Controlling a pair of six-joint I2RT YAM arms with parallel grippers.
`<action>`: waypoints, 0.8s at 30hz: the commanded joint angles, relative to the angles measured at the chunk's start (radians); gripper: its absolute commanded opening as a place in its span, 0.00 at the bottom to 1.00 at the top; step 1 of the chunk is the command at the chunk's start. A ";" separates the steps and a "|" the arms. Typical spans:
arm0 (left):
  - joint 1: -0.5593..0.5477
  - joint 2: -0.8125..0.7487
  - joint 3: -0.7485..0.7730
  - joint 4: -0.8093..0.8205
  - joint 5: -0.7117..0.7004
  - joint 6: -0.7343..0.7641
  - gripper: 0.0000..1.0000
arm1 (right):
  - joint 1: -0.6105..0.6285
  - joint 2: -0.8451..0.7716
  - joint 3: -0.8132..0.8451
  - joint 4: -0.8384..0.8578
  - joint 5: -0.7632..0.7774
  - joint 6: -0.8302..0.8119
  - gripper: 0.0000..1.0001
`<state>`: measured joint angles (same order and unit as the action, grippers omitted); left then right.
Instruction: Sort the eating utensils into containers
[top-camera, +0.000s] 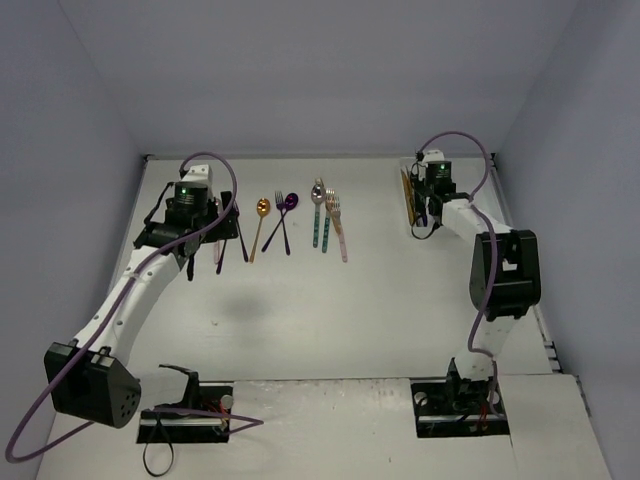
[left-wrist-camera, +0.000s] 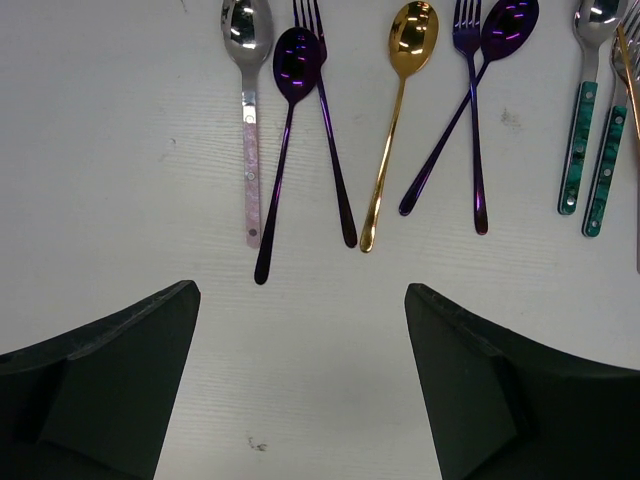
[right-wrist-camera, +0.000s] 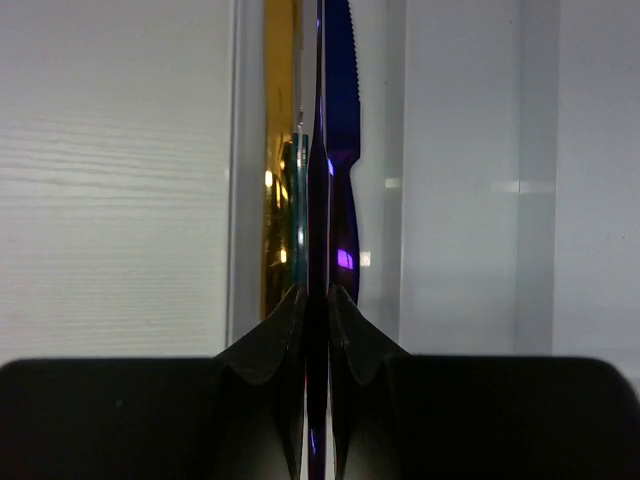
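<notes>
Several eating utensils lie in a row on the white table: a pink-handled silver spoon (left-wrist-camera: 250, 130), a purple spoon (left-wrist-camera: 285, 150), a purple fork (left-wrist-camera: 328, 130), a gold spoon (left-wrist-camera: 395, 120), a crossed purple fork (left-wrist-camera: 473, 130) and spoon (left-wrist-camera: 455, 125), and two teal-handled pieces (left-wrist-camera: 578, 140). My left gripper (left-wrist-camera: 300, 288) (top-camera: 200, 240) hangs open just short of their handle ends, holding nothing. My right gripper (right-wrist-camera: 318, 295) (top-camera: 425, 208) is shut on a purple utensil (right-wrist-camera: 318, 180) seen edge-on, over a tray compartment (right-wrist-camera: 240, 200). That compartment holds a gold knife (right-wrist-camera: 280, 150), a purple knife (right-wrist-camera: 345, 150) and a teal-handled piece (right-wrist-camera: 300, 200).
More white compartments (right-wrist-camera: 460, 200) run to the right of the filled one. Grey walls close in the table at the back and both sides. In the top view a pink-handled fork (top-camera: 338, 230) lies at the right end of the row.
</notes>
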<state>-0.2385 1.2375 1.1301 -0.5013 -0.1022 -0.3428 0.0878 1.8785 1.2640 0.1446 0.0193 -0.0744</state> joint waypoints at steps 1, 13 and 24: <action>0.022 -0.024 0.020 0.062 0.002 0.008 0.82 | -0.022 0.048 0.090 0.040 0.000 -0.051 0.08; 0.037 -0.040 -0.004 0.086 0.032 -0.009 0.82 | -0.013 0.063 0.153 0.016 -0.047 -0.015 0.51; 0.050 -0.058 -0.009 0.086 0.063 -0.008 0.82 | 0.134 -0.127 0.109 -0.017 -0.038 0.115 0.67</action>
<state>-0.1987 1.2209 1.1156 -0.4667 -0.0602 -0.3485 0.1254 1.8815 1.3682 0.1002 -0.0192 -0.0465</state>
